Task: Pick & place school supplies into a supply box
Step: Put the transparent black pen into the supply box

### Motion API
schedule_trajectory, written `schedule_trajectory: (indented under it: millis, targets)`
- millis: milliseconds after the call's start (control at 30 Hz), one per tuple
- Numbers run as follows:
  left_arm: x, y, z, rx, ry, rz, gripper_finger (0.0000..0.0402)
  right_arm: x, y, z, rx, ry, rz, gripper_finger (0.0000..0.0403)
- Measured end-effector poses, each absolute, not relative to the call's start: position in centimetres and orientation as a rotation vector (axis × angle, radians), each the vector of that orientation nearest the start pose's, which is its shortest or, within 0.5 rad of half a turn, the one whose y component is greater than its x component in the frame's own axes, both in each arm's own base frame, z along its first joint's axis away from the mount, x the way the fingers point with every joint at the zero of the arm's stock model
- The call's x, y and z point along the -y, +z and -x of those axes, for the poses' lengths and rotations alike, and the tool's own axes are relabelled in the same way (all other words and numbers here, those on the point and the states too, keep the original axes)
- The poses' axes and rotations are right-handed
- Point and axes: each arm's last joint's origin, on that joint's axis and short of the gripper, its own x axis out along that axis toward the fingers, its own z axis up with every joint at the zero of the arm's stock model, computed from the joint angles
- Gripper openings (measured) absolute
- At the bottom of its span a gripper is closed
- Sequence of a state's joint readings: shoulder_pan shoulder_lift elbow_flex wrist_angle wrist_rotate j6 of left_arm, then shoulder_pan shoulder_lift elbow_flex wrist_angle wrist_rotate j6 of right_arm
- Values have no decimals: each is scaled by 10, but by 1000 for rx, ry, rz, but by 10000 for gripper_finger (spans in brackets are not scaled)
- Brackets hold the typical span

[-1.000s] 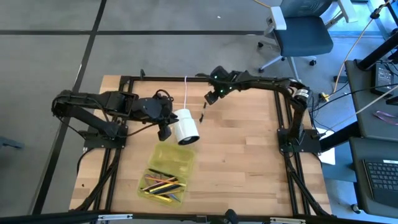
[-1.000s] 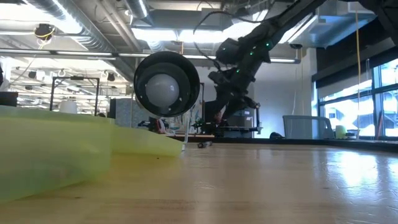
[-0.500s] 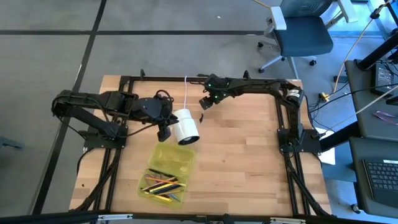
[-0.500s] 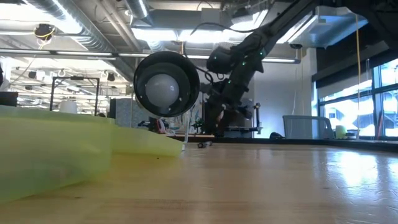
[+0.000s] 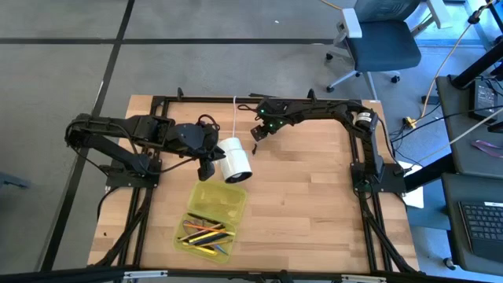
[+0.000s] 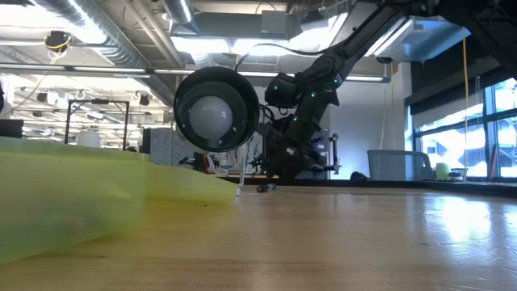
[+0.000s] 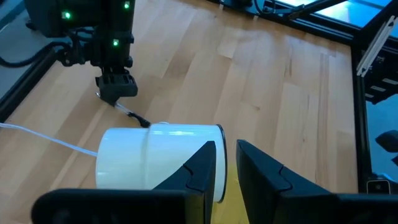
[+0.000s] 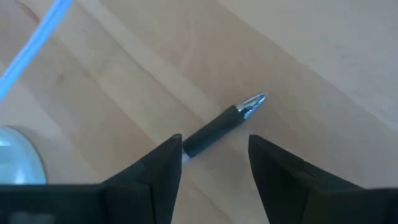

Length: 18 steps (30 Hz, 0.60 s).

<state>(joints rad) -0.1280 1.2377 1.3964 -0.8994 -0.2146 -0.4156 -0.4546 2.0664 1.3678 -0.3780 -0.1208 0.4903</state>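
Right fingers (image 8: pixel 211 163): we see them spread apart and low over the tabletop (image 5: pixel 299 189), at its far edge near the middle; nothing is clamped
Pen (image 8: pixel 221 126): we find a black pen with a silver tip lying flat on the wood, its barrel running into the gap between the two right fingers; we cannot tell whether either finger touches it
Pen, other views: in the left wrist view the pen (image 7: pixel 132 114) lies just beyond the white cylinder (image 7: pixel 158 155), under the right gripper (image 7: pixel 115 87); in the high view it is only a small dark mark (image 5: pixel 255 148)
Left fingers (image 7: pixel 224 165): we see them close together with a narrow gap, holding the white cylinder (image 5: pixel 233 159) by its edge in the air left of centre
Supply box (image 5: pixel 211 218): open at the near side of the tabletop, well apart from the right gripper (image 5: pixel 260 131)
Box contents: only the high view shows yellow, orange and dark pens and pencils (image 5: pixel 203 233) in the near half
Low view: we see the box wall (image 6: pixel 73 194) and the cylinder's round end (image 6: pixel 216 109), not the contents; the right gripper (image 6: pixel 279 162) is close to the wood
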Motion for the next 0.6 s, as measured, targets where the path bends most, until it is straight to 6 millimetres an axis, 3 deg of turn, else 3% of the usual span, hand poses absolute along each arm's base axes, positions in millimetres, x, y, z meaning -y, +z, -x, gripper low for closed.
schedule_trajectory:
  millis: [267, 400, 600]
  targets:
    - [24, 386, -236, -699, 232, 271, 58, 177, 126, -386, -998, -533, -707, 188]
    - [24, 386, -236, -699, 232, 271, 58, 174, 126, -387, -1084, -562, -606, 187]
    - [24, 386, -236, -699, 234, 276, 58, 174, 128, -384, -1157, -570, -554, 151]
